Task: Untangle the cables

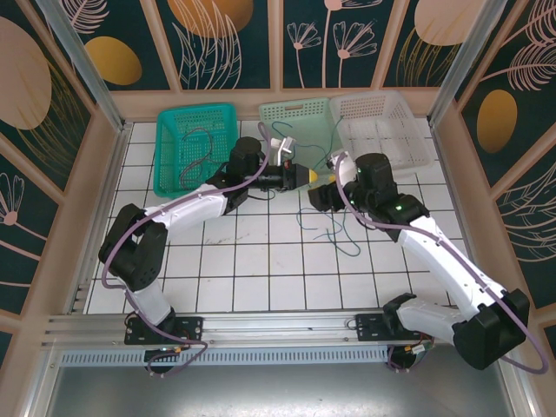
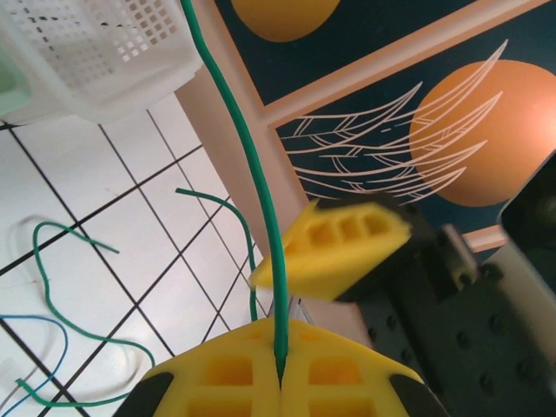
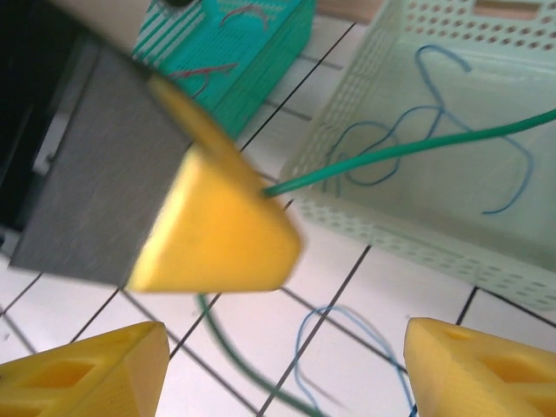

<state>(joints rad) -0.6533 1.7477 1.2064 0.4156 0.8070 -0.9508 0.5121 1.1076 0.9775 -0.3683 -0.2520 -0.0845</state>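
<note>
Left end effector [image 2: 280, 378] clamps green cable [image 2: 248, 148], outstretched

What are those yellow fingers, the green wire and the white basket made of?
Yellow fingers: matte plastic, likely; hollow grid cells suggest moulding or printing. Green cable: thin wire in a smooth, faintly shiny sheath, probably plastic or rubber; it bends freely. White basket: moulded plastic, by its regular lattice holes.

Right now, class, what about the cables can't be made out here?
- Left wrist view: the green cable, pinched in the left gripper, leaves by the top edge; its far end is cut off.
- Right wrist view: blur on that gripper hides the pinch point.
- Top view: the loose cables on the table are too thin to tell which crosses which.
</note>
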